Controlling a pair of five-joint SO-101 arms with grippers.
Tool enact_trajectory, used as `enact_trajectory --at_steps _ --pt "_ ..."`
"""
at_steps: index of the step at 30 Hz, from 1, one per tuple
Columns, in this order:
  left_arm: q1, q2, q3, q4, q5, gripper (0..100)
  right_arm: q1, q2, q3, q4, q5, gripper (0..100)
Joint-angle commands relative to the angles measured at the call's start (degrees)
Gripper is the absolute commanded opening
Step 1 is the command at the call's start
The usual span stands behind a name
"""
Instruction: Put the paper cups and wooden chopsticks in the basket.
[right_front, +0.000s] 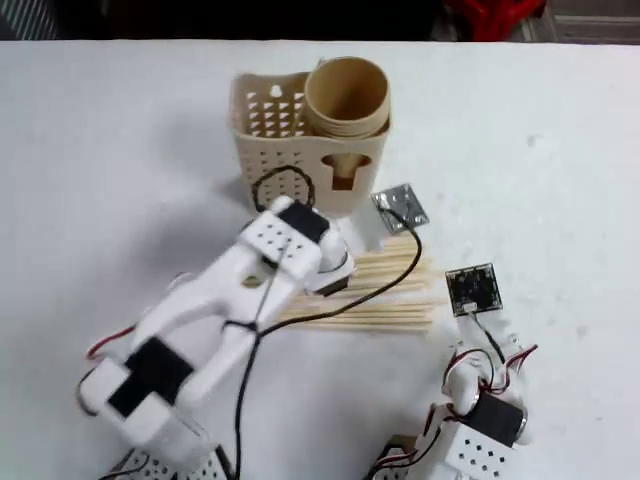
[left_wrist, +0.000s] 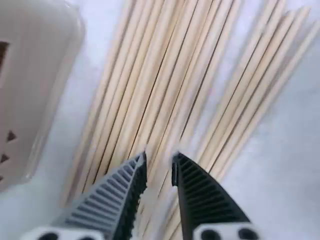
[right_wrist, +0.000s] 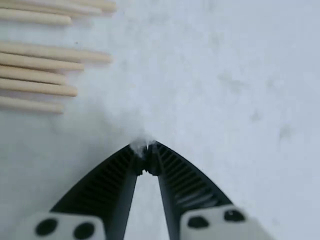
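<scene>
Hovering left gripper (left_wrist: 159, 162) over chopsticks (left_wrist: 165, 75), jaws slightly apart, empty, aligned for pinch; basket (right_front: 265, 125) at 11 o'clock; right gripper (right_wrist: 145, 150) closed, empty.

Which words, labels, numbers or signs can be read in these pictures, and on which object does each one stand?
None can be read.
The basket bears only punched holes and a cut-out shape, no letters.
The paper cups and wooden chopsticks are plain.
Any print on the circuit board is too small to read.
</scene>
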Motion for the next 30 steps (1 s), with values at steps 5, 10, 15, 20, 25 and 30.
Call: enact_trajectory --at_steps 5,10,15,20,25,30 --pt "-0.22 7.6 -5.54 -2.9 -2.9 11 0.84 -0.48 0.44 -0.75 0.53 1.5" --pt "-0.48 12.0 -7.91 -2.9 -3.16 11 0.84 -0.48 0.44 -0.75 0.53 1.5" --pt "-0.57 15.52 -9.41 -2.9 -3.16 11 0.84 -0.48 0.44 -0.75 0.53 1.5" --pt "-0.57 14.29 -8.79 -2.73 -3.16 7 0.84 -0.48 0.44 -0.75 0.53 1.5" --pt "-0.57 10.33 -9.23 0.0 -3.16 3 0.84 -0.48 0.44 -0.75 0.53 1.5" --pt "-0.57 3.47 -9.23 3.25 -2.9 2 0.84 -0.48 0.44 -0.75 0.53 1.5"
